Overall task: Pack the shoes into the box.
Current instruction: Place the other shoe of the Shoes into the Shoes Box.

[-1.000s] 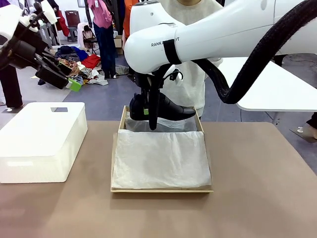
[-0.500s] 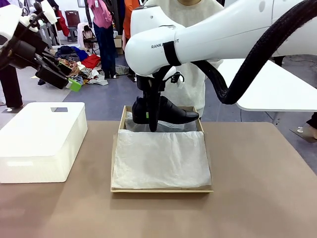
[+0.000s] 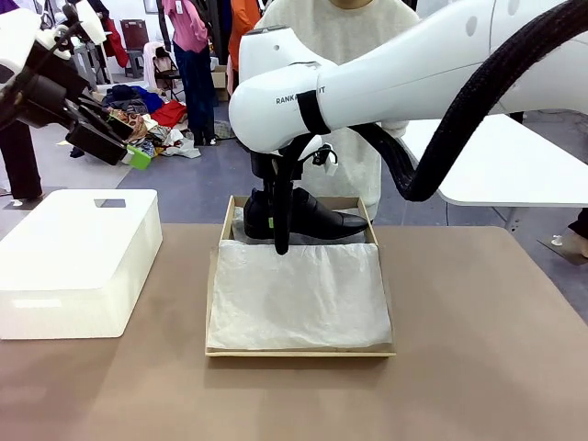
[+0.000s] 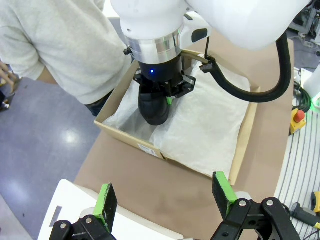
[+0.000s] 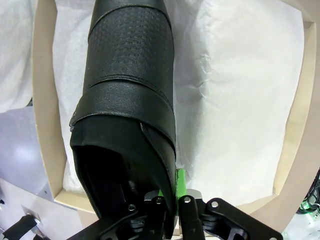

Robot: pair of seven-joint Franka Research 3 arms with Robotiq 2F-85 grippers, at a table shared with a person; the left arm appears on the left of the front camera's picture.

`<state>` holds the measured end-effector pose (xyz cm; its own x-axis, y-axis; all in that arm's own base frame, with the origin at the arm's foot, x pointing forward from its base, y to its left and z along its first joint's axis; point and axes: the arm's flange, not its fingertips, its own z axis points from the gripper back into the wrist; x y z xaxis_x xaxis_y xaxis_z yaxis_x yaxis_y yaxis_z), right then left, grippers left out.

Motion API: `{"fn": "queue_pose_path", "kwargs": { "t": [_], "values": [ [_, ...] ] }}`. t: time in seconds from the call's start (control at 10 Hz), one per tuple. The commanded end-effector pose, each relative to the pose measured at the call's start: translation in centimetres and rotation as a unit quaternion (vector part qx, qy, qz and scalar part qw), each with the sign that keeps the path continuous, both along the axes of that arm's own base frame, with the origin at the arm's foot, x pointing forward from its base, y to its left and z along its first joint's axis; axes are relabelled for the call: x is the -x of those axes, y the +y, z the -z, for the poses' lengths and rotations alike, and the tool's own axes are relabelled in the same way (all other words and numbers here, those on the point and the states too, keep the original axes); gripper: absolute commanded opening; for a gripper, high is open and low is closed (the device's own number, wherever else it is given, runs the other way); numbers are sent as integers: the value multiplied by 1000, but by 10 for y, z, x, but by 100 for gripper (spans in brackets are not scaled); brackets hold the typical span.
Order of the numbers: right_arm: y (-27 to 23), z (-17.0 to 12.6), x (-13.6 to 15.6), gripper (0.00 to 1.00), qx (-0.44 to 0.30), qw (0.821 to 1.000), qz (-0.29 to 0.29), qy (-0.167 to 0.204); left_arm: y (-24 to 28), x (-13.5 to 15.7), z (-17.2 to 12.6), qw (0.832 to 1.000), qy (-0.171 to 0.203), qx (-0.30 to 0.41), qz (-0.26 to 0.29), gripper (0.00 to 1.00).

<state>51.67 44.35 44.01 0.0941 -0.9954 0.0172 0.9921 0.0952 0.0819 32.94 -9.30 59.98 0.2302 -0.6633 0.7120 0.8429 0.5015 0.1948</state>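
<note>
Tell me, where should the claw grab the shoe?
At the heel rim, coming from above. The shoe opens upward and its wall there is thin, so one finger fits inside, one outside, as the right claw grips it now.

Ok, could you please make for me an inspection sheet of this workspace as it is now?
Surface: brown table, no spill seen.
Job's things: one black shoe low in the far end of the cardboard box; white tissue paper covers the near part.
Clutter: white bin on the table's left.
End effectors: right end effector shut on the shoe's heel; left end effector open, raised at the left.
Cables: black hose hangs along the right arm.
Surroundings: person behind the box; clothes heap on the floor.
</note>
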Motion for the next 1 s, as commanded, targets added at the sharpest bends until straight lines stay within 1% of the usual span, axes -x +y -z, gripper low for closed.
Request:
{"fn": "queue_pose_path", "kwargs": {
  "t": [0.0, 0.5, 0.7, 0.9],
  "values": [
    [2, 6, 3, 0, -3, 1000, 21, -14, 1, -1, 0, 1000, 0, 4, 8, 100],
    [12, 21, -7, 0, -3, 999, 33, -3, 1, -1, 0, 1000, 0, 4, 8, 100],
    [13, 22, -7, 0, -9, 999, 31, -8, 1, -1, 0, 1000, 0, 4, 8, 100],
    [12, 20, -6, 37, -12, 999, 31, 0, 1, -1, 0, 1000, 0, 4, 8, 100]
  ]
}}
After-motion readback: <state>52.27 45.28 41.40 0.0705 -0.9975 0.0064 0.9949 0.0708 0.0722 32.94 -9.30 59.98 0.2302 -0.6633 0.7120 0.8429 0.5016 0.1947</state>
